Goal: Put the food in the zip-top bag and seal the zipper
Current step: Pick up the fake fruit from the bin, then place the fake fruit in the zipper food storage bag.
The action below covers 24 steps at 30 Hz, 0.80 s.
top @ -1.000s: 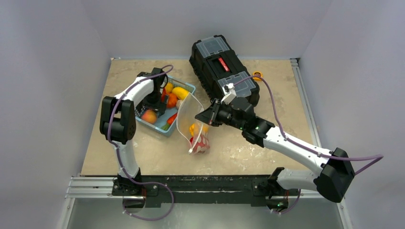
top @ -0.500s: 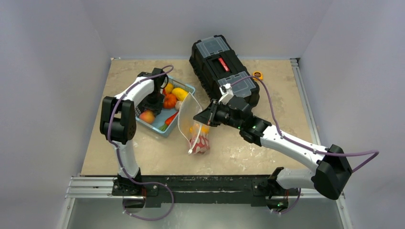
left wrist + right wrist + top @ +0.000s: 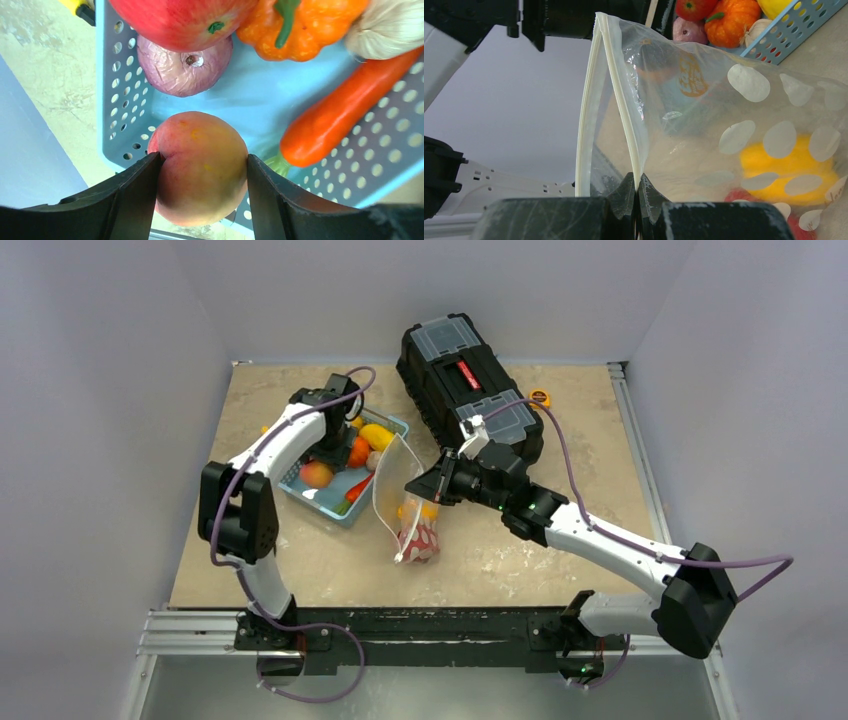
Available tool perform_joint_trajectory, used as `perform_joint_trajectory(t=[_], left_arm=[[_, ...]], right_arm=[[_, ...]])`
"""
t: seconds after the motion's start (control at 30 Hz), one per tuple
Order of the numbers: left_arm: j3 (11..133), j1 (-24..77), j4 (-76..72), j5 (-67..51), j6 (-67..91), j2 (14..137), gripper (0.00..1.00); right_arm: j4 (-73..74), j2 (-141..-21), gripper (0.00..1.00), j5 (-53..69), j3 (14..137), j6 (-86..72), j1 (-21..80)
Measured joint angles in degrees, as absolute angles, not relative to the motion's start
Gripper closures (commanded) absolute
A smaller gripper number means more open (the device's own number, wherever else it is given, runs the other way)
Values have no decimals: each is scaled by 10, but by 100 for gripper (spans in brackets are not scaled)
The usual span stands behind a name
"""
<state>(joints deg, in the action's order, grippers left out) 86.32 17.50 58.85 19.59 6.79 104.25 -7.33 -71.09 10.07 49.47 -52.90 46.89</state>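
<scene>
**Peach clasped above the basket, dotted bag held agape**

The left gripper [image 3: 202, 162] lifts up above the light-blue basket [image 3: 120, 100], a plastic tray with rows of round holes; its two dark, smooth fingers [image 3: 135, 195] press against either flank of a round, matte peach [image 3: 202, 167] blushed red and yellow. Five more pieces of food lie in the left wrist view: one glossy red fruit [image 3: 180, 20] with a green stem, one papery purple onion [image 3: 185, 67], one ribbed orange pumpkin [image 3: 300, 30], one pale garlic bulb [image 3: 390, 25], and one long orange-red carrot [image 3: 345, 120]; from above, two yellow fruits [image 3: 378, 435] also show at the basket's far side.

The right gripper [image 3: 636, 187] has its jaws pressed together on the edge of the zip-top bag [image 3: 749, 100], pinching the crinkly clear film printed with white round dots; the bag stands just beside the basket with its mouth spread open. The zipper [image 3: 621, 95] runs as two thin white strips, parted. Inside the bag rest one yellow piece [image 3: 794, 170] and one red piece [image 3: 420, 540].

One black ridged toolbox [image 3: 465, 380] sits behind on the mottled beige table [image 3: 500, 560].
</scene>
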Motion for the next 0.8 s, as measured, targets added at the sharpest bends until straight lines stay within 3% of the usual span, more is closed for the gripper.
perform_joint_trajectory(t=[0.43, 0.6, 0.8], left_arm=[[791, 209, 509, 136, 63, 840, 76], [742, 209, 432, 42, 63, 685, 78], [658, 210, 293, -166, 64, 517, 87]], right_arm=[[-73, -711, 100, 100, 495, -528, 469], [-70, -713, 100, 96, 495, -522, 469], [-67, -729, 100, 96, 502, -514, 469]])
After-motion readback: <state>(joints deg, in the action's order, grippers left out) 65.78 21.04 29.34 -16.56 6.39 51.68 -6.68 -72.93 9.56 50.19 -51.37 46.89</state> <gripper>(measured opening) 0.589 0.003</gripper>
